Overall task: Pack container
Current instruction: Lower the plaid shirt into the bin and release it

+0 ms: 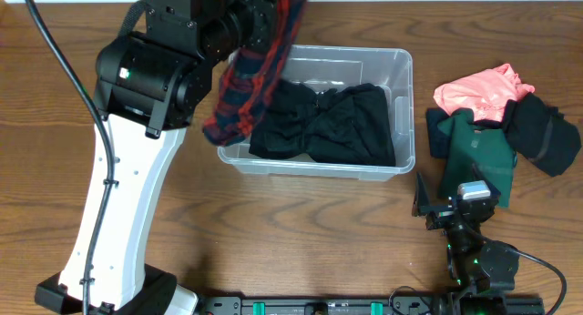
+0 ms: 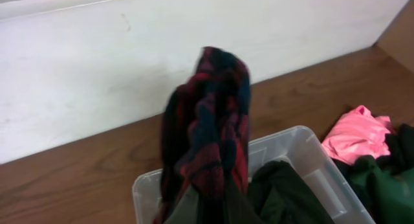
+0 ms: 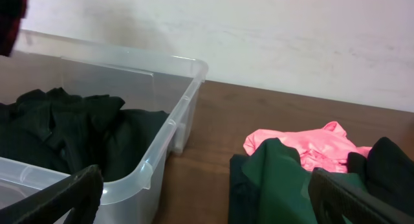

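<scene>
Closest to the robot's side of the tabletop (image 1: 301, 233), the right fingers (image 3: 71, 191) were spread wide and held nothing. They waited low beside the heap of unpacked clothes, probably so that arm could take the next piece.

Just beyond them lay that heap: a dark green garment (image 1: 483, 156) in thick, matte folds, a crumpled coral-pink cloth (image 1: 483, 89) partly behind it, and a black piece with a grey band (image 1: 547, 137) at the outer side. All three looked soft and limp, so they would sag when lifted by one corner.

Left of the heap and apart from it, the container (image 1: 319, 167) sat near the middle of the tabletop. It was clear, rigid plastic with rounded corners and a thick rim, and it was already partly filled with rumpled black fabric (image 1: 337, 124) slumped across its floor.

Over its far left corner hung a red-and-navy plaid garment (image 1: 239, 87), woven and drooping in a long fold, its lower end hanging free above the container's left end. The white left arm (image 1: 137, 169) reached up and over to carry it. The left fingers were hidden behind the cloth, so their opening could not be read, but the cloth hung from them and they evidently gripped it. It was held high, I judged, so its tail could clear the rim before being let down. Beyond stood a plain white wall (image 3: 291, 36).
</scene>
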`<act>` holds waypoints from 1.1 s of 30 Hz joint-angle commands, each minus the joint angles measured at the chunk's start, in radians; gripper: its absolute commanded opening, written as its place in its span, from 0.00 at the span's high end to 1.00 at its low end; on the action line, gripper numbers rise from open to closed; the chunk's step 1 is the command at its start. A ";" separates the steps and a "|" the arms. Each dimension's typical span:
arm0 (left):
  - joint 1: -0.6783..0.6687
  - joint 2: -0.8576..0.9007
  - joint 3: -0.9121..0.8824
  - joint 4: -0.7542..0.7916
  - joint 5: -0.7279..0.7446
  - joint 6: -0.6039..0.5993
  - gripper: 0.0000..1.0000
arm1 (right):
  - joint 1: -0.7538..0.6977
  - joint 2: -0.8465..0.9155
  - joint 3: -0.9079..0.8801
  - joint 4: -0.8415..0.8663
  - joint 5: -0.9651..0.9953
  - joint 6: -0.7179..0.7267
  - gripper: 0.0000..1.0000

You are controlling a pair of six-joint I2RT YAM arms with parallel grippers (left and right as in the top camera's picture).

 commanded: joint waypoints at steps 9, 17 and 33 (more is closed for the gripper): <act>0.002 -0.010 -0.010 0.018 -0.131 -0.106 0.94 | -0.006 -0.006 -0.004 -0.001 0.002 -0.013 0.01; 0.002 0.001 -0.010 0.040 -0.134 -0.122 0.94 | -0.006 -0.006 -0.004 -0.001 0.002 -0.013 0.01; -0.005 0.094 -0.010 0.044 -0.134 -0.184 0.94 | -0.006 -0.006 -0.004 -0.001 0.002 -0.013 0.01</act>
